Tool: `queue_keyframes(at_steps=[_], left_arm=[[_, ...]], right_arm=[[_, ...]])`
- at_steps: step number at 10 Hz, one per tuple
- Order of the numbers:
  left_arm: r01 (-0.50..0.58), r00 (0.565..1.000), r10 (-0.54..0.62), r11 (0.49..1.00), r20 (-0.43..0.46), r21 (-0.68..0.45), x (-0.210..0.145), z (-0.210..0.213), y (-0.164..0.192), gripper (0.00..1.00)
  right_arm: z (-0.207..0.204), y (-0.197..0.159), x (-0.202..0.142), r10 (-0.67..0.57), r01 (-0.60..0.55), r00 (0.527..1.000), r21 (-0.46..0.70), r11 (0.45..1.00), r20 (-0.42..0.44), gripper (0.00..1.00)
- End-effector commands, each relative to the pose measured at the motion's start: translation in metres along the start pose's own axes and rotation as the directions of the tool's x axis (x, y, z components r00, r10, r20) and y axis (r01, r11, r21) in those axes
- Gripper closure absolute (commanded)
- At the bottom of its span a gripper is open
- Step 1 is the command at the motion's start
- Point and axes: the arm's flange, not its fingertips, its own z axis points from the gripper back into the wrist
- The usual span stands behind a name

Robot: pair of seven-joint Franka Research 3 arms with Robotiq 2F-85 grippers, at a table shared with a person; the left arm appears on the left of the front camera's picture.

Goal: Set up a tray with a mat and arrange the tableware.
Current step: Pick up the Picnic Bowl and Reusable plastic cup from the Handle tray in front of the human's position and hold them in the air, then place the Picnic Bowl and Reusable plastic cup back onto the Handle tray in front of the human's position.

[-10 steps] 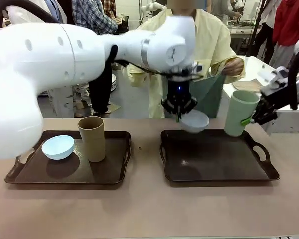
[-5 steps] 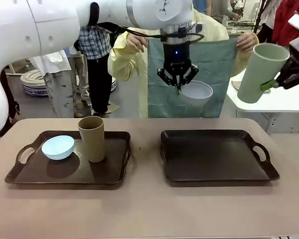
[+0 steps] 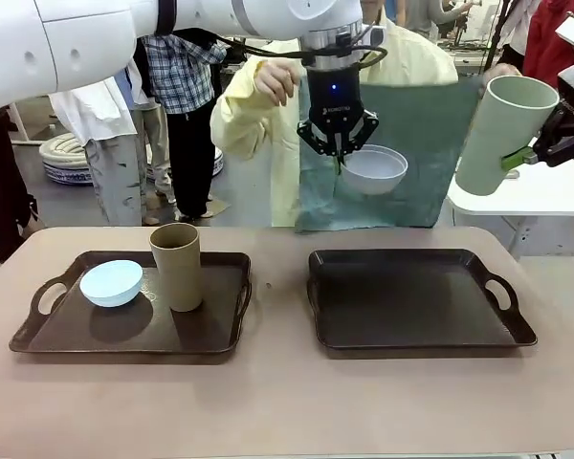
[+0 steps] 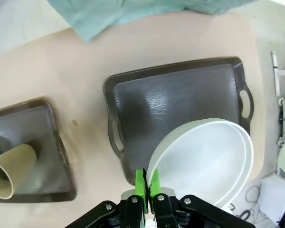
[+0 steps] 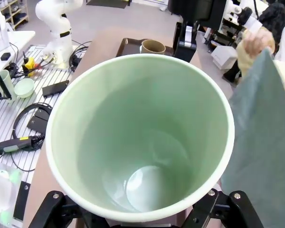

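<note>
My left gripper (image 3: 338,156) is shut on the rim of the greyish white bowl (image 3: 373,169), holding it high above the bare right tray (image 3: 411,298). In the left wrist view the green pads (image 4: 141,184) pinch the bowl's (image 4: 204,159) edge over that tray (image 4: 175,109). At the far right my right gripper (image 3: 534,151) clasps the pale green cup (image 3: 502,134), tilted in the air; the right wrist view looks down into this cup (image 5: 142,133). A person holds a teal mat (image 3: 402,153) spread out behind the tray. The left tray (image 3: 220,335) carries the pale blue bowl (image 3: 111,282) and the tan-brown cup (image 3: 177,266).
A white side table (image 3: 526,196) stands behind the right tray. Cables and small gear lie on a bench (image 5: 19,123) to the left of the cup in the right wrist view. A strip of bare tabletop (image 3: 277,306) separates the trays. People stand in the background.
Both grippers have lifted their loads, the bowl and the green cup, up and away from the right tray. The person has raised the mat and spread it behind the tray.
</note>
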Motion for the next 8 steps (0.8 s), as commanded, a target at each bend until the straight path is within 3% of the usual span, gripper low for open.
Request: queue_keyframes(at_steps=[1,8], left_arm=[[0.007,1.0,-0.007,1.0,0.012,0.002,0.0013,0.0004,-0.0029,1.0],[0.007,1.0,-0.007,1.0,0.012,0.002,0.0013,0.0004,-0.0029,1.0]], right_arm=[[0.0011,0.0004,0.0044,0.004,-0.004,1.0,-0.004,1.0,-0.007,0.92],[0.0011,0.0004,0.0044,0.004,-0.004,1.0,-0.004,1.0,-0.007,0.92]])
